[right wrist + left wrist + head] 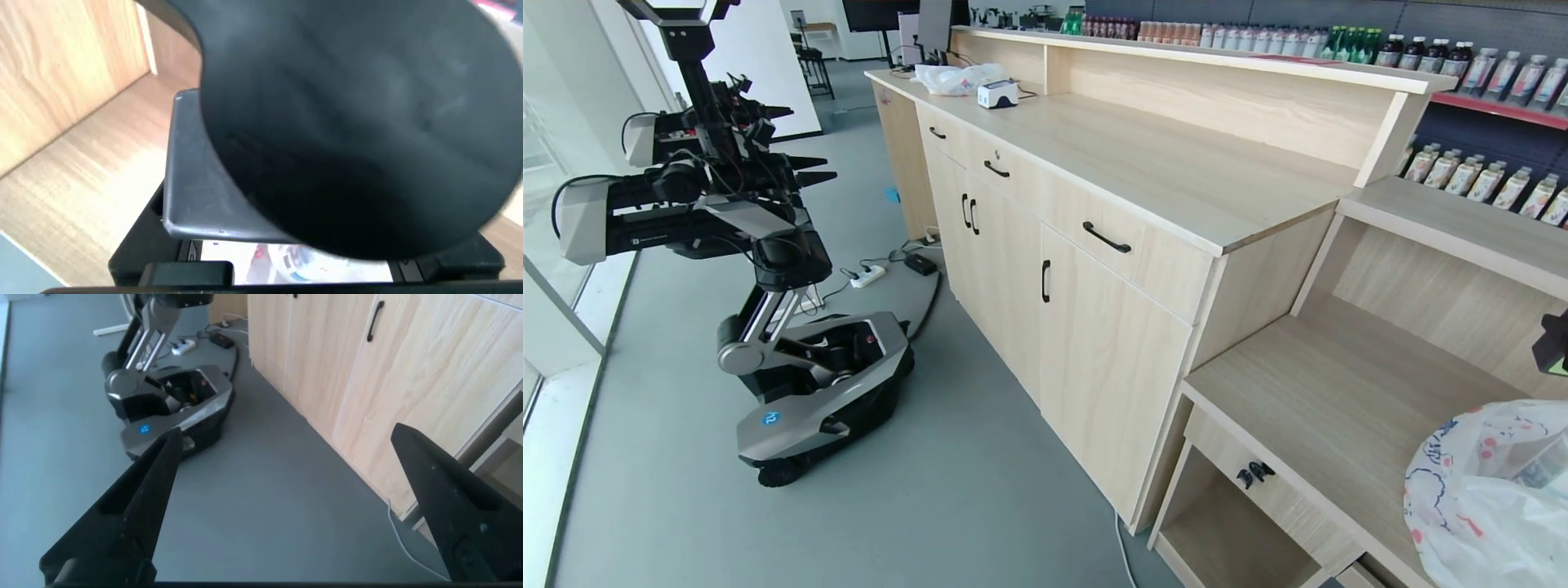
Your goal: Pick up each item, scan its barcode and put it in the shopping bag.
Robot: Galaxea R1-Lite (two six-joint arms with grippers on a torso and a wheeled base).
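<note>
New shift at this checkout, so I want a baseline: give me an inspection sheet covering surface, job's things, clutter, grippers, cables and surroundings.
Surface: light wooden counter with a lower desk.
Job's things: shopping bag on the lower desk; white box, maybe a scanner, far along the counter.
Clutter: white plastic bag beside that box.
Grippers: left gripper jaws open, empty, over floor; right gripper near the shopping bag, state unclear.
Cables: power strip and leads on floor.
Surroundings: second robot on floor; bottle shelves behind.

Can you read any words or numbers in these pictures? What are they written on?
No text is readable here.
Labels on the bottles: too small to read.
Print on the shopping bag: blurred, no words legible.
Markings on the white box: too small to read.
</note>
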